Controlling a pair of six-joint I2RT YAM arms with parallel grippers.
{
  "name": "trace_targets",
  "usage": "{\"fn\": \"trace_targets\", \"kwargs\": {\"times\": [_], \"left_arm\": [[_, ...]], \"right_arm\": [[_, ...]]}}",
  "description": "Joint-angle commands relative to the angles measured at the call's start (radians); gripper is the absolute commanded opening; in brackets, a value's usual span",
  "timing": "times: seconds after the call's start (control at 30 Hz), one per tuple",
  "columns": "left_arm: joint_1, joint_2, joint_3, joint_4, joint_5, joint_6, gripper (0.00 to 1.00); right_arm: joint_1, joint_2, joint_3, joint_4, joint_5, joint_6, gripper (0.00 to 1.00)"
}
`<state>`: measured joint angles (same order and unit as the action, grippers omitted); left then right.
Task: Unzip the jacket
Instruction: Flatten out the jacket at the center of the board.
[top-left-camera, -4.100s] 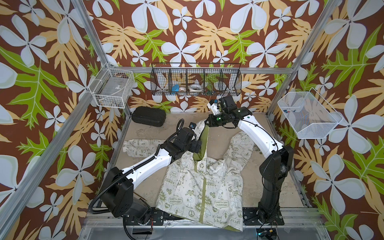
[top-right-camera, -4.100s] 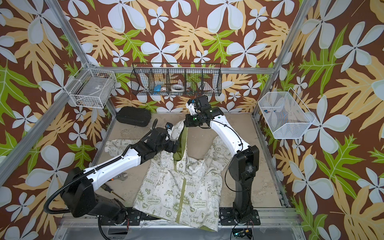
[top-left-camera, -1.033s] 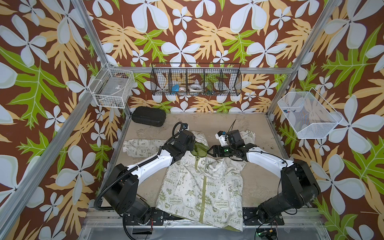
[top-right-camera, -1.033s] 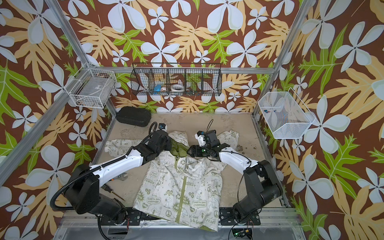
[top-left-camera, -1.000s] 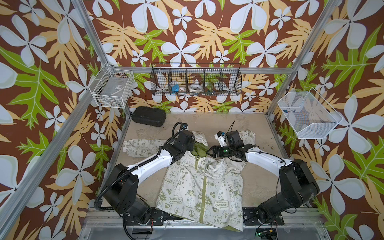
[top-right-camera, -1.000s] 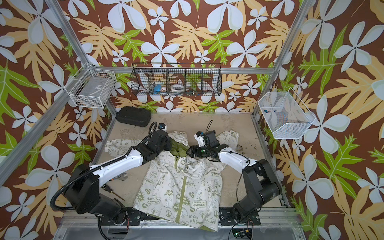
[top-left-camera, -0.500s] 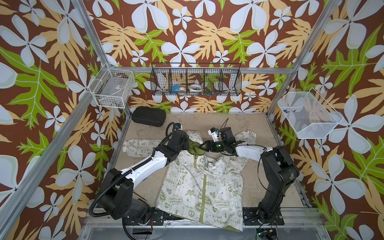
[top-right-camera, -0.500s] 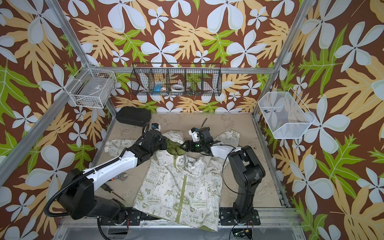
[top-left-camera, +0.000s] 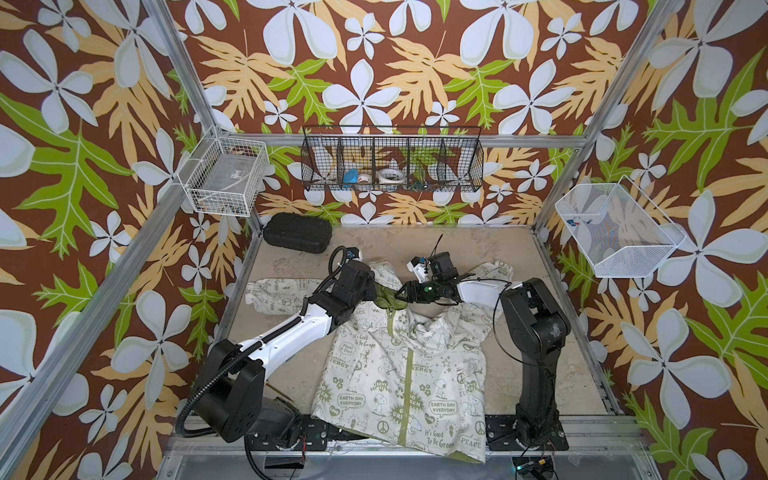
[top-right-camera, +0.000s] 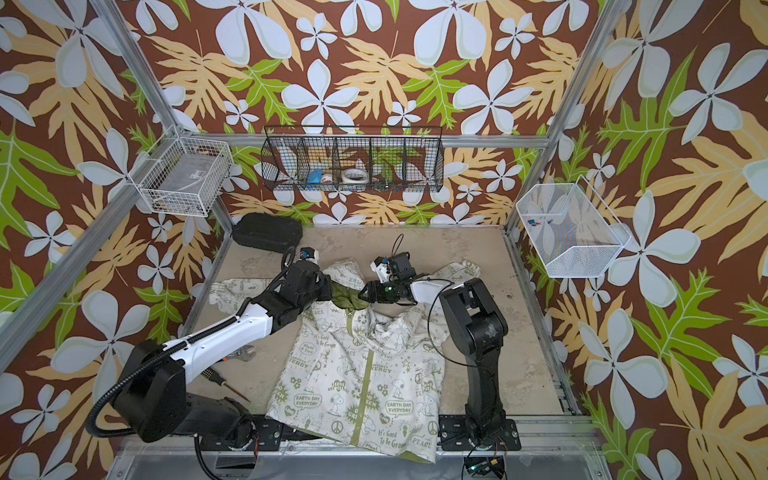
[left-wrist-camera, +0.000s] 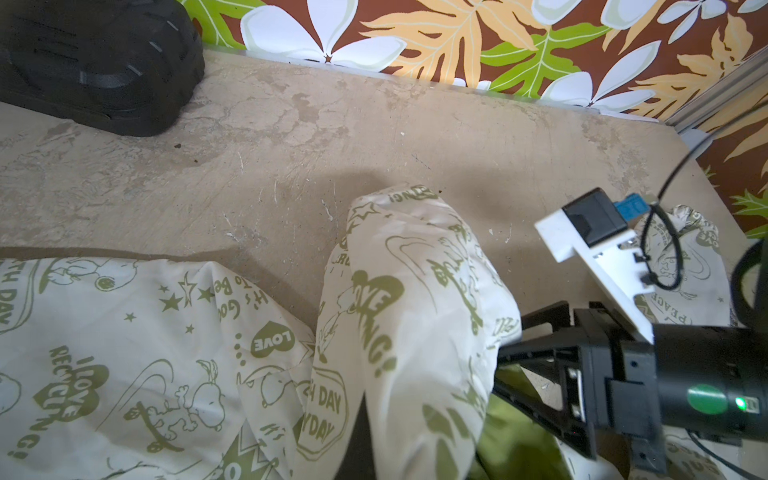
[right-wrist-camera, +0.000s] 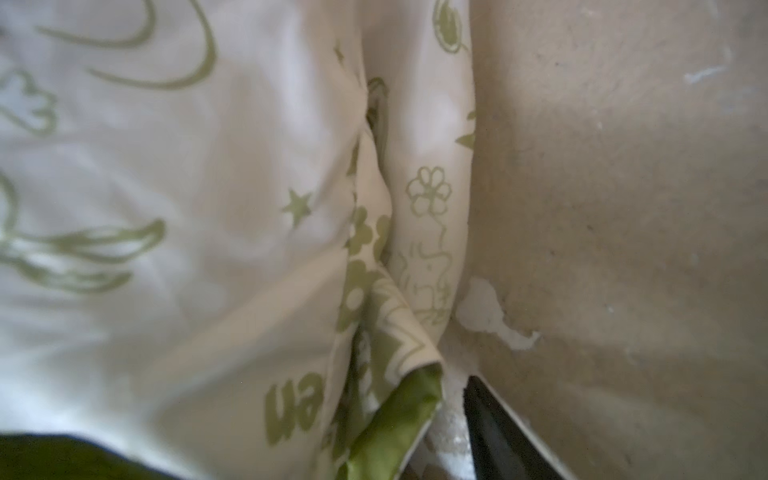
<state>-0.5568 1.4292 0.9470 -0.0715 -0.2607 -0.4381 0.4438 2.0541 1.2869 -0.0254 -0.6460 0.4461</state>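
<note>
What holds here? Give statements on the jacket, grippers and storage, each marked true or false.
1. The cream-white hooded jacket, green cartoon print, lies on the tan tabletop, olive zipper closed. True.
2. The black oblong case sits in a white wire basket. False: it lies in the tabletop's far corner.
3. The left gripper and right gripper are at the jacket's hood end. True.
4. The black wire basket is empty. False: it holds tape rolls.

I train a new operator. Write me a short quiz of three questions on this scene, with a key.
1. True or false: the zipper of the jacket is open down the whole front.
2. The black case lies: A on the jacket; B on the table, apart from it; C under the jacket.
3. Fill in: the left gripper and right gripper both reach the jacket's ____ end.
Key: 1 false; 2 B; 3 hood.
</note>
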Motion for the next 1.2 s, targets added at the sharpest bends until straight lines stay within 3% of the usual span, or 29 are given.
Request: {"fn": "trace_targets", "kwargs": {"times": [0.0,0.07,0.37,0.57,0.67,0.7,0.73,0.77,0.83,0.9,0.93,1.03,1.17], "left_arm": [[0.009,0.009,0.017,0.024,0.001,0.03,0.0],[0.016,0.024,0.028,0.024,0.007,0.041,0.0],[0.052,0.156,0.17,0.085,0.047,0.116,0.0],[0.079,0.442,0.445,0.052,0.082,0.137,0.0],[0.109,0.613,0.632,0.003,0.121,0.123,0.21],[0.119,0.659,0.678,0.0,0.138,0.118,0.34],[0.126,0.694,0.714,-0.004,0.147,0.113,0.54],[0.131,0.716,0.737,-0.007,0.149,0.113,0.66],[0.135,0.744,0.771,-0.034,0.133,0.138,0.83],[0.135,0.733,0.755,-0.051,0.103,0.182,0.89],[0.135,0.71,0.719,-0.045,0.077,0.2,0.91],[0.135,0.602,0.567,0.016,-0.001,0.256,0.98],[0.153,0.5,0.427,0.032,-0.03,0.306,1.0]], "right_arm": [[-0.009,-0.007,0.066,-0.055,0.027,-0.047,0.24],[-0.035,-0.022,0.114,-0.112,0.086,-0.062,0.01],[-0.178,-0.049,0.389,-0.346,0.386,-0.223,0.0],[-0.192,0.033,0.514,-0.403,0.717,-0.338,0.0],[-0.235,0.055,0.52,-0.411,0.83,-0.285,0.0],[-0.255,0.055,0.509,-0.402,0.848,-0.264,0.0],[-0.274,0.057,0.499,-0.397,0.851,-0.246,0.0],[-0.291,0.062,0.497,-0.4,0.838,-0.237,0.0],[-0.328,0.103,0.541,-0.465,0.706,-0.232,0.2],[-0.356,0.153,0.594,-0.571,0.576,-0.216,0.44],[-0.369,0.167,0.6,-0.612,0.501,-0.21,0.5],[-0.389,0.091,0.459,-0.589,0.393,-0.154,0.58],[-0.411,-0.076,0.208,-0.476,0.371,-0.059,0.63]]}}
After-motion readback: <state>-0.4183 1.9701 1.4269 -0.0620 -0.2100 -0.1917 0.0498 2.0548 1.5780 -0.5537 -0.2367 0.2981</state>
